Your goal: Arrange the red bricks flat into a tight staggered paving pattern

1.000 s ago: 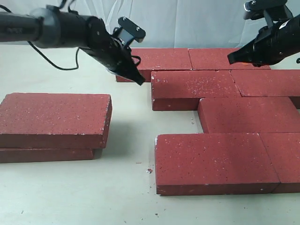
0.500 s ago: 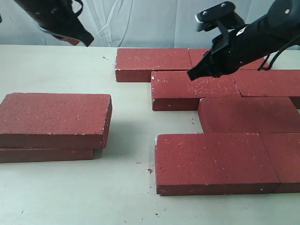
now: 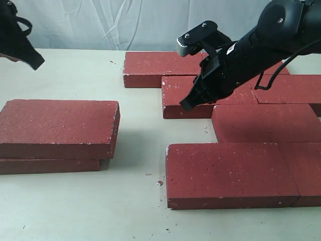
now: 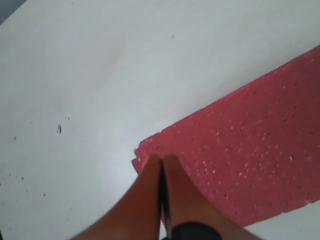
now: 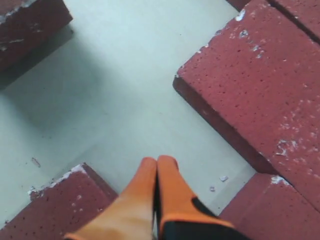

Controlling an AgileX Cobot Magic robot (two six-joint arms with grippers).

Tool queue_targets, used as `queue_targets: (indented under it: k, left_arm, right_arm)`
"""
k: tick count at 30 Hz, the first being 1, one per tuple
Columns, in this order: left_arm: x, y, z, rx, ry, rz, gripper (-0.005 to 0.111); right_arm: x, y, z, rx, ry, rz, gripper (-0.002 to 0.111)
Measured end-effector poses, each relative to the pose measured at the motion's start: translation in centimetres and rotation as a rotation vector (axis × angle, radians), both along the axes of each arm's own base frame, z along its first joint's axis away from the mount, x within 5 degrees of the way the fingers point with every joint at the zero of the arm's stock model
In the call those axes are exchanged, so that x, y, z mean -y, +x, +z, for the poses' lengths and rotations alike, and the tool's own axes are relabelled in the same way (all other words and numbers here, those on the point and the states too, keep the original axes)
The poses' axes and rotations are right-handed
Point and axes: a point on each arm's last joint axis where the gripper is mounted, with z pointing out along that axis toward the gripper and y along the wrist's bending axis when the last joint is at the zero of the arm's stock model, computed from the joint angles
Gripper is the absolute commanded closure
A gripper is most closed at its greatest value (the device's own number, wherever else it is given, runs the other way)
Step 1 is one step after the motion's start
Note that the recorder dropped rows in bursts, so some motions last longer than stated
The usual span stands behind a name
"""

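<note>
Exterior view: red bricks (image 3: pixel 230 173) are laid flat in staggered rows, long axes across the view. A stacked pair (image 3: pixel 57 123) is set apart at the view's left, seemingly as supply. The right gripper (image 3: pixel 186 104) is held over the gap at the pattern's left edge, the left gripper (image 3: pixel 31 59) high and clear.

Left wrist view: jaws are pressed together, empty, over the corner of a brick (image 4: pixel 240 165).

Right wrist view: likewise, over bare table (image 5: pixel 125 75).

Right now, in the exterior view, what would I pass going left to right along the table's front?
Stack of two bricks → bare table → small crumb → front laid brick → neighbouring brick at the right edge.
</note>
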Motion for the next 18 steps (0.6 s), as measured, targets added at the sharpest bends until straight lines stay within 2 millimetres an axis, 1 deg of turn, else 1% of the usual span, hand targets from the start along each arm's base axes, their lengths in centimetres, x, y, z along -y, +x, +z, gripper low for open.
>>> queue_targets:
  k: [3,7,11,15,18]
  left_arm:
    - [-1.3,-0.8,-0.4,-0.029,0.011,0.051,0.107]
    - [-3.9,-1.5,-1.2,-0.07,0.016,0.158,0.107]
    - [-6.6,-2.0,-1.9,-0.095,-0.001,0.308,0.107]
    - [-8.8,-2.8,-3.6,-0.157,-0.021,0.428,0.107]
    - [-9.7,-3.4,-5.1,-0.203,-0.042,0.476,0.107]
  right_arm:
    - [-1.0,-0.6,0.0,-0.003,-0.001,0.035,0.109]
    - [-2.5,-1.6,0.0,-0.008,-0.003,0.089,0.109]
    - [-3.7,-2.5,0.0,-0.009,-0.004,0.133,0.109]
    - [-5.0,-3.1,-0.7,-0.023,-0.017,0.178,0.109]
    - [-6.3,-3.2,-1.4,-0.035,-0.032,0.213,0.109]
